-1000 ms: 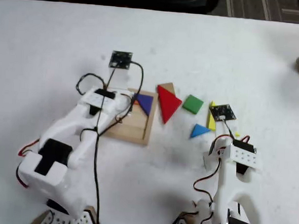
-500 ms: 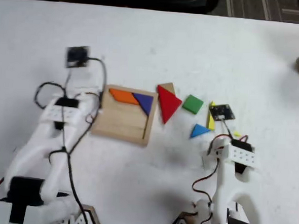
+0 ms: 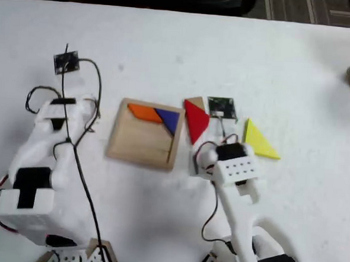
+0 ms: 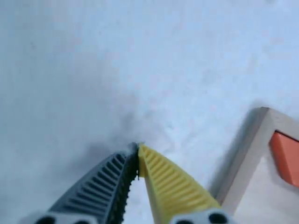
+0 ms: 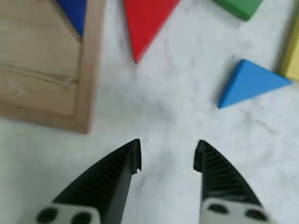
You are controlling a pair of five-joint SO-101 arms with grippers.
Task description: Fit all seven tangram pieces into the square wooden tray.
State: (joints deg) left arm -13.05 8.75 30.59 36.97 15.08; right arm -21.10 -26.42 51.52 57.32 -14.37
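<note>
While right gripper (image 5: 167, 156) gapes by red triangle (image 5: 145, 18), left gripper (image 4: 138, 156) looks closed beside tray (image 4: 246, 150)

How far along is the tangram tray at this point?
Done: the orange piece and dark blue triangle sit in the wooden tray. In hand: nothing; the right gripper hangs open near the red triangle, and the left gripper is shut, empty. Left: that red triangle, tan piece, green square, light blue triangle and yellow triangle, all outside.

the tray (image 3: 141, 144) is bare pale wood, the red triangle (image 3: 194, 121) matt, the right gripper (image 5: 167, 156) ribbed plastic.
</note>
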